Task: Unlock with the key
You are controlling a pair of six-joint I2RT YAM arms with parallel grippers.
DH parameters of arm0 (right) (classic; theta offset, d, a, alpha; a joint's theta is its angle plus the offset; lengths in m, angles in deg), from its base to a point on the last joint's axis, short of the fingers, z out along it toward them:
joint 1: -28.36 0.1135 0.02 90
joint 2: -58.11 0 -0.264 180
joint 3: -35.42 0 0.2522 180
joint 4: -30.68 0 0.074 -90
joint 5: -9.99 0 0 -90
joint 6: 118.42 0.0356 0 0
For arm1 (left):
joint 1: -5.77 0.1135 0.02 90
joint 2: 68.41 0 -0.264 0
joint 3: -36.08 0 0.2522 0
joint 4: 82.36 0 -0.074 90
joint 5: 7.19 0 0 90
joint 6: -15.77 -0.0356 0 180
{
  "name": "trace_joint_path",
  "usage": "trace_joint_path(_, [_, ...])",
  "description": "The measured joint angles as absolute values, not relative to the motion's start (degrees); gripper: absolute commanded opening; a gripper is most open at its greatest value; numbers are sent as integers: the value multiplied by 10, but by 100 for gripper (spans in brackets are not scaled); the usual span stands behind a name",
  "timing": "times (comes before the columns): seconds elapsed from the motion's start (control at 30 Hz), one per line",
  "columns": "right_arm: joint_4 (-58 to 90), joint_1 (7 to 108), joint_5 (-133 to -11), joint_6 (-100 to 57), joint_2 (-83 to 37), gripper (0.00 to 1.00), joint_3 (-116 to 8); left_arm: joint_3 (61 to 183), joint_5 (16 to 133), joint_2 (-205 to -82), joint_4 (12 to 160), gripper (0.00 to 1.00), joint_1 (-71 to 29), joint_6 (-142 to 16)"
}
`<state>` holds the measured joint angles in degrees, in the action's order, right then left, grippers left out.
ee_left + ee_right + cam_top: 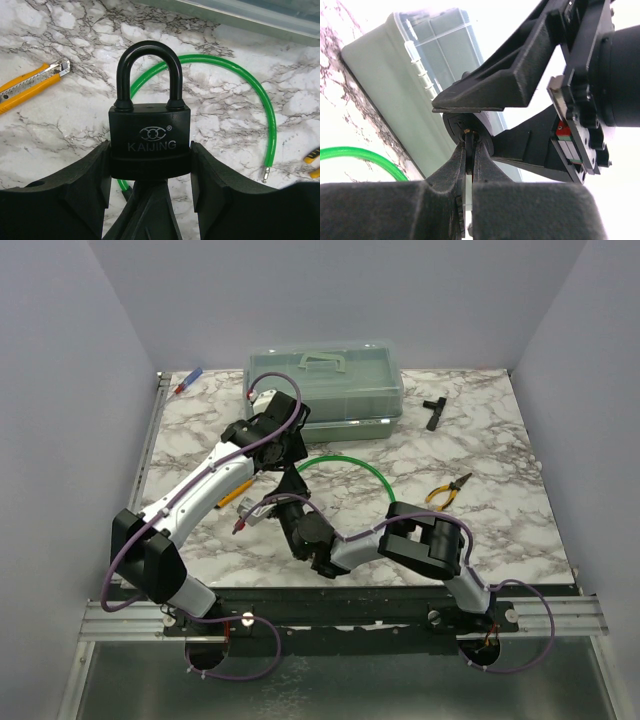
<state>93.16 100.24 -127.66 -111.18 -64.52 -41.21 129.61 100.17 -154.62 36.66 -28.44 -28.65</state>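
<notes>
Right gripper [468, 150], fingers pinched shut on the key [469, 139], holds it at the underside of one black padlock [150, 140]; the key is almost wholly hidden between the fingers. Left gripper [150, 157] clamps the padlock's body, shackle upright. One green cable loop [350, 465], one yellow utility knife [30, 85], one pair of pliers [448, 490], one T-shaped tool [434, 412] and one lidded plastic box [325, 385] sit on a marble-patterned table [500, 530] enclosed by pale walls

Centre frame, a matte black metal padlock [150, 145] with grey embossed lettering. Behind it a bright green plastic tube [210, 59] loops across the white, grey-veined marble tabletop [60, 135]. Upper left, a yellow-and-silver utility knife [30, 82]. The tiny key [469, 142] looks black.
</notes>
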Motion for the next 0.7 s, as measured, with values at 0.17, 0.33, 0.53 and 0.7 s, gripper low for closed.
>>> trace_joint_path(0.17, [933,1002,-1279,-1092,-641,0,-412,1286,999,-1536,379,0,-284,-287])
trace_joint_path(0.33, [936,1002,-1288,-1065,-641,0,-411,1279,992,-1533,389,0,-284,-286])
trace_joint_path(0.53, [924,1002,-1302,-979,-609,0,-403,1266,974,-1511,414,0,-284,-283])
trace_joint_path(0.7, [909,1002,-1313,-923,-582,0,-401,1261,960,-1489,433,0,-284,-276])
